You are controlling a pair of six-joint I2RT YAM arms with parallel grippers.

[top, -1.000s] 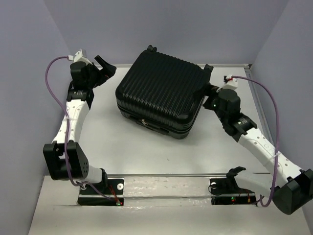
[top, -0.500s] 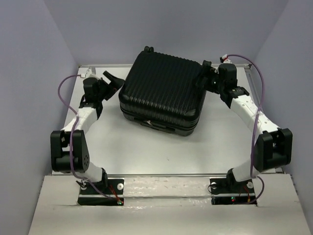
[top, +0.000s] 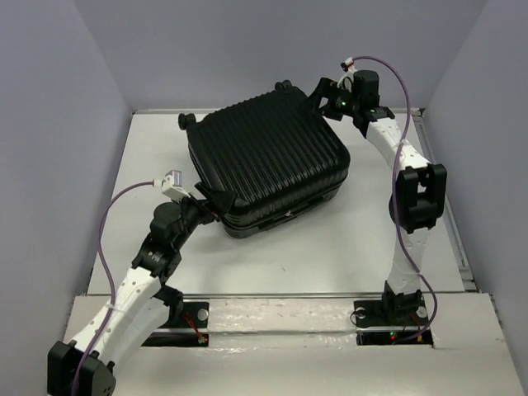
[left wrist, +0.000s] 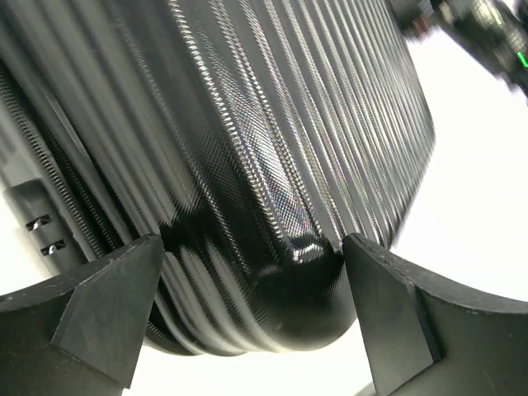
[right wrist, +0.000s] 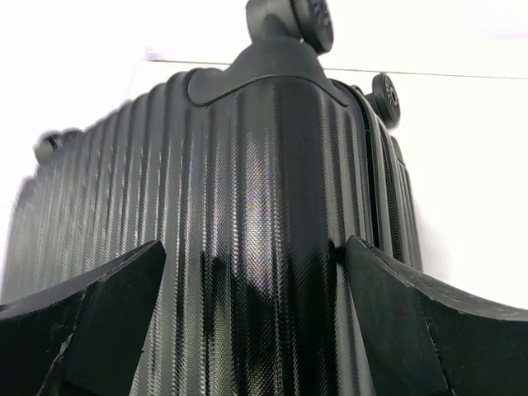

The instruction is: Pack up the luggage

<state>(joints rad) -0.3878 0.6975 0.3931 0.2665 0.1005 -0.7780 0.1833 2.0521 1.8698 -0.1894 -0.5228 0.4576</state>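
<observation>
**Shut case bracketed at two opposite corners**

The luggage lies flat and closed on the surface, skewed between the two claws. The left claw is spread wide, with the case's near rounded corner between its fingers. The right claw is equally wide and straddles the opposite corner.

Judgement: this bracing suits turning or squaring the case, since the shell is too broad to pinch.

- **Overhead view:** the only one giving the whole layout.
- **Left wrist view:** alone shows the zipper seam and a small lock-like fitting left of that claw.
- **Right wrist view:** shows the wheels close up, just beyond its fingers.

Whether any pad actually touches the shell is unclear; possibly only just.
</observation>
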